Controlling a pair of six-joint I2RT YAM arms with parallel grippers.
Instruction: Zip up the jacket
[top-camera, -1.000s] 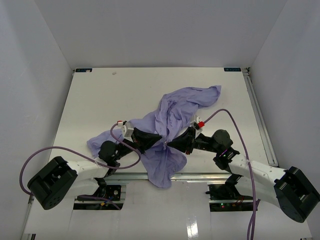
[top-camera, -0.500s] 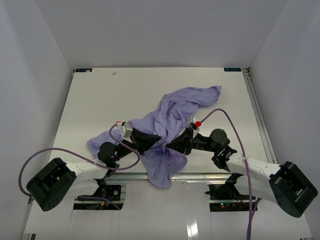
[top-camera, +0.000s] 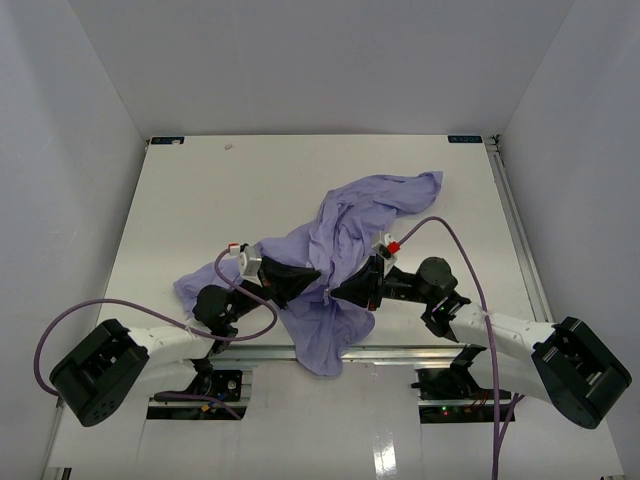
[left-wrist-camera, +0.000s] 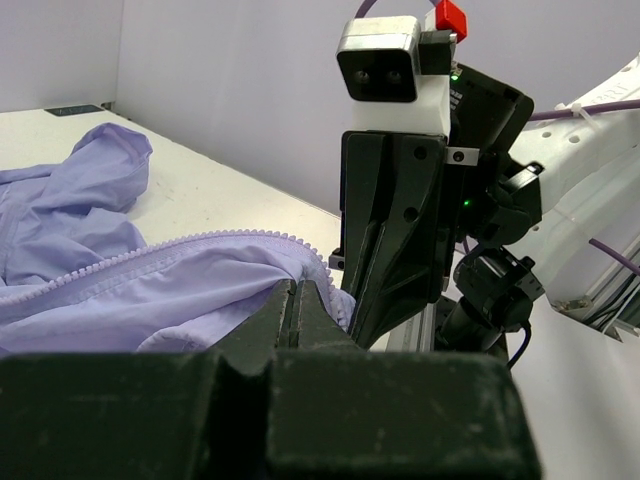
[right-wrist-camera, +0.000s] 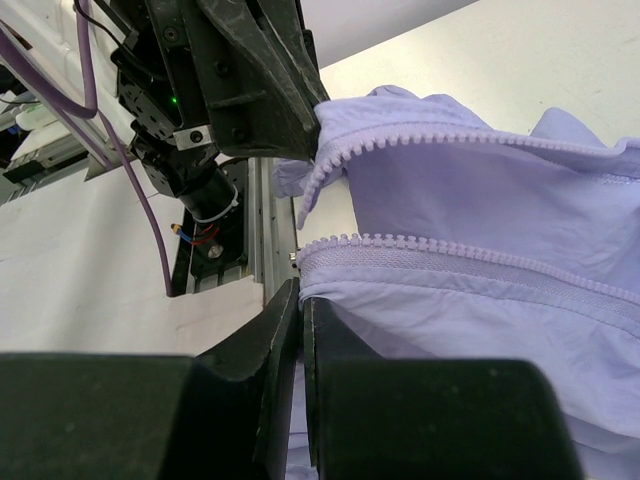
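You're looking at a robotics lab cell: a white tabletop (top-camera: 200, 200) boxed in by plain white walls (top-camera: 300, 70), with an aluminium rail (top-camera: 400, 351) and purple cables (top-camera: 437, 219) by the bolted arm bases (top-camera: 100, 368).

The right gripper (right-wrist-camera: 301, 292) is seen with its fingers pressed together on the end of one toothed zip edge of the jacket (right-wrist-camera: 480, 210), which is stretched away to that gripper's right. Above the gripper, a second zip edge is held at its end by the left gripper (right-wrist-camera: 305, 115). A purple cable (right-wrist-camera: 163, 255) is seen to the gripper's left.
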